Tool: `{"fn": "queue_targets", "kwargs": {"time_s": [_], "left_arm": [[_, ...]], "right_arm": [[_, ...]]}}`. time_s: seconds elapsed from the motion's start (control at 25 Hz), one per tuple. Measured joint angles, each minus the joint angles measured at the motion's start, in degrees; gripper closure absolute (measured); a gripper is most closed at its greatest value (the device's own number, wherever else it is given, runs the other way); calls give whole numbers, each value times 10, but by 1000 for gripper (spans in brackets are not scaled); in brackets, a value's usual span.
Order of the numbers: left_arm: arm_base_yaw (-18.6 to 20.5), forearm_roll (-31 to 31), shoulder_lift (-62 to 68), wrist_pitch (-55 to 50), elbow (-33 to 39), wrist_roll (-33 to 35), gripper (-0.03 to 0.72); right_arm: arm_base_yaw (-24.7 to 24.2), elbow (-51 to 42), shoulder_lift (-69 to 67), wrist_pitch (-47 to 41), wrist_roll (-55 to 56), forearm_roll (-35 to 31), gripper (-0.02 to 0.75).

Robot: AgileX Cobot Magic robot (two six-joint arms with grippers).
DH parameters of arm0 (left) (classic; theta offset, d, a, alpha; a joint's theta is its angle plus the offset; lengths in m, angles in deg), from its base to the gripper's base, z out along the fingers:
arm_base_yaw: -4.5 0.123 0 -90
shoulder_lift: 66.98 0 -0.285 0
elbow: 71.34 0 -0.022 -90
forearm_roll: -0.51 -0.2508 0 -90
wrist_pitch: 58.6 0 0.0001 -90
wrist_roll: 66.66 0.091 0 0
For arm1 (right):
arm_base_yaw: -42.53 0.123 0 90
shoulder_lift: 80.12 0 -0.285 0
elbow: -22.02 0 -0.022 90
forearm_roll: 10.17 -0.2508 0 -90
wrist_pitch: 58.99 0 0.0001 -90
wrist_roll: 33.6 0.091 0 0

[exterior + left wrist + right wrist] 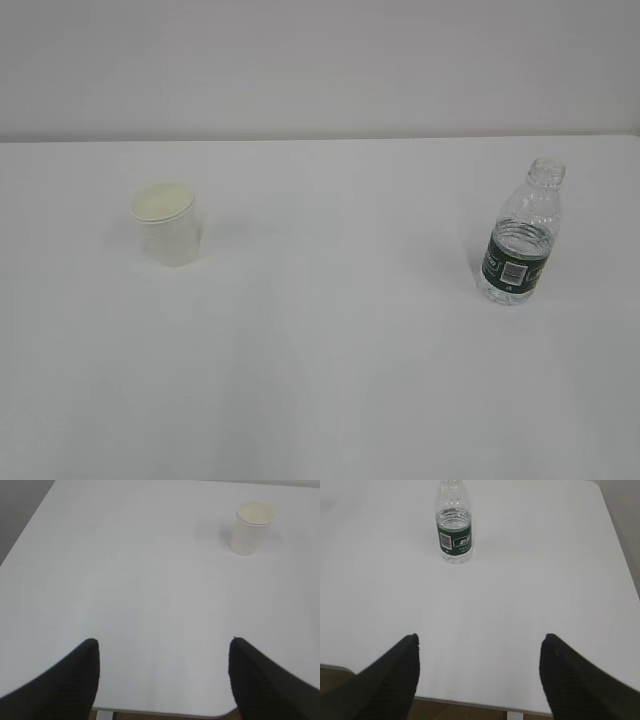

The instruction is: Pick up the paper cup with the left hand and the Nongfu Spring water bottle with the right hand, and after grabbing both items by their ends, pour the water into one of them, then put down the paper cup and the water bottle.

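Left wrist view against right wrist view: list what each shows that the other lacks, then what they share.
Only the left wrist view shows the small white tapered paper cup, upright and untouched, far beyond the left hand. Only the right wrist view shows the small clear ribbed plastic water bottle with its dark green label, capless, upright, well ahead of the right hand. Both share the plain white table and two black fingers spread wide at the bottom, holding nothing.
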Motion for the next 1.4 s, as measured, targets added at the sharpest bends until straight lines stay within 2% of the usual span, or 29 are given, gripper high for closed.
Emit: {"fn": "queue_targets", "kwargs": {"time_s": [0.6,1.4], "left_arm": [[0,0,0,0,0,0,113],[0,0,0,0,0,0,184]], "right_arm": [[0,0,0,0,0,0,176],[0,0,0,0,0,0,175]]}}
